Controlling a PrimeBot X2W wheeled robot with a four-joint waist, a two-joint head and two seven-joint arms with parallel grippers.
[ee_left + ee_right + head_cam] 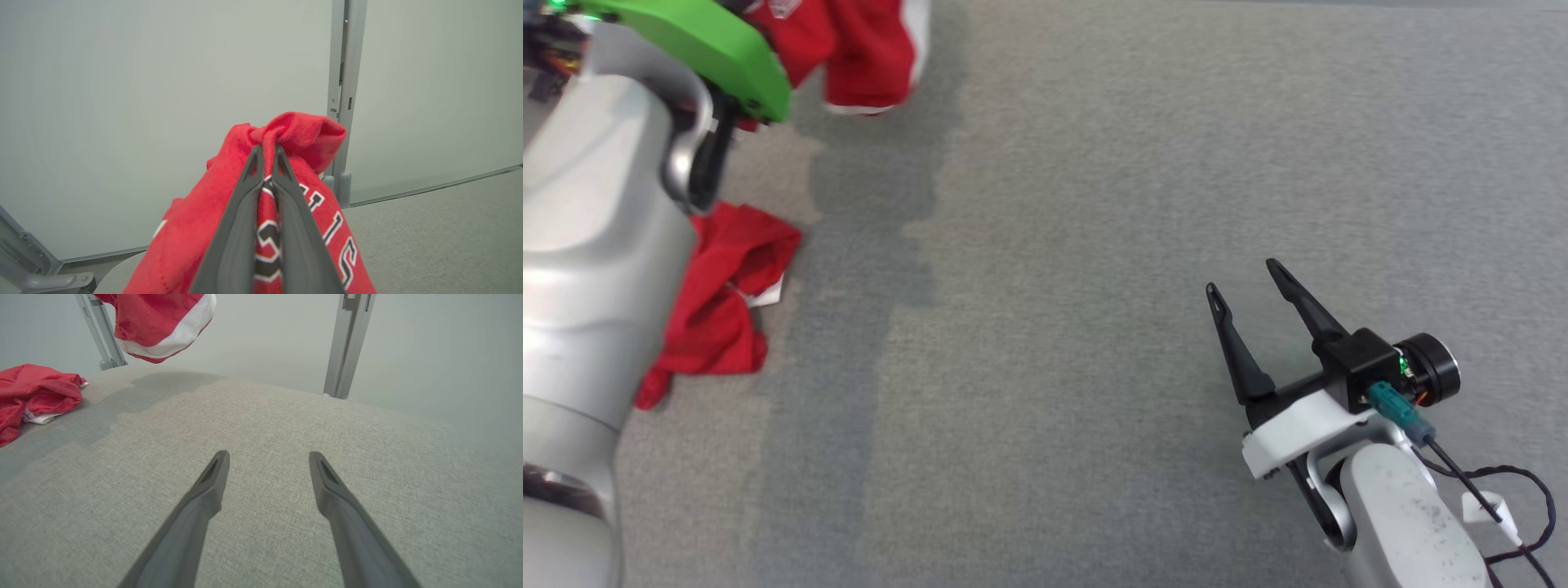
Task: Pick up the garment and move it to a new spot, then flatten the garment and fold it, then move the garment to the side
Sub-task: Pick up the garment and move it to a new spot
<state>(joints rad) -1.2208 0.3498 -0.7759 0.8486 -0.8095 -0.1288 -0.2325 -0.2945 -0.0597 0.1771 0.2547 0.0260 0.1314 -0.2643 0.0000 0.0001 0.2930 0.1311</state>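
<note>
The garment (pixel 196 228) is red with black-and-white lettering. My left gripper (pixel 265 150) is shut on a bunched fold of it and holds it up in the air. In the head view a red part with a white band (pixel 866 57) hangs at the top left, beside my left arm's green cover (pixel 711 49). A crumpled red heap (pixel 727 302) lies on the grey surface below; I cannot tell whether the two join. My right gripper (pixel 1241 278) hovers open at the lower right, far from the cloth. The right wrist view shows its fingers spread (pixel 269 455), the hanging part (pixel 163 318) and the heap (pixel 36 392).
The work surface (pixel 1094 245) is grey woven fabric with a dark shadow under the hanging cloth. Pale wall panels with grey upright posts (pixel 347 343) stand at its far edge. A black cable (pixel 1503 490) trails from my right wrist.
</note>
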